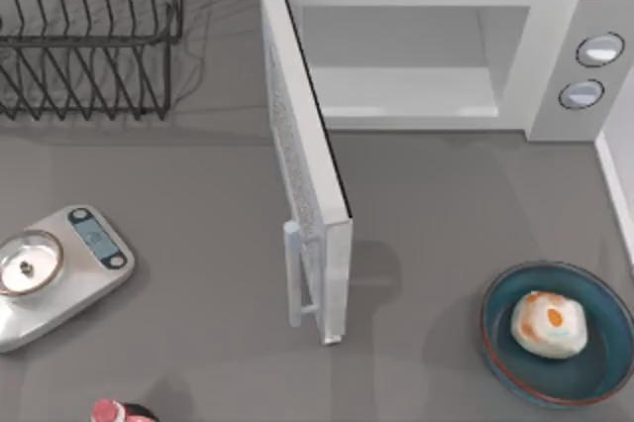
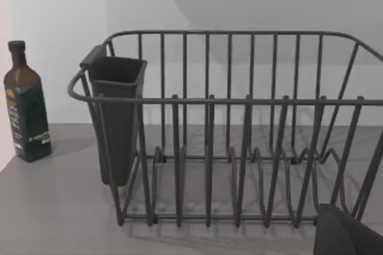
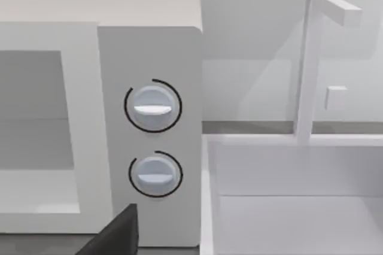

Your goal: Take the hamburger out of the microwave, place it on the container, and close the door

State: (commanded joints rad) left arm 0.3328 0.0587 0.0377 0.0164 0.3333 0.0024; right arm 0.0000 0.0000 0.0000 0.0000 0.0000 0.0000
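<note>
Hamburger (image 1: pixel 549 324) is seen in the container (image 1: pixel 505 348) at the desk's front right corner. Door (image 1: pixel 309 194) is left open and could be clipped. Jaw states cannot be told.

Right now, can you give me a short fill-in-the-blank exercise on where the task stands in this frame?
1. The hamburger lies in the blue ____.
2. The microwave door stands ____.
3. The microwave's cavity holds ____.
4. Left of the door, beside the wire rack, sits a kitchen ____.

Missing words: bowl; open; nothing; scale
</note>
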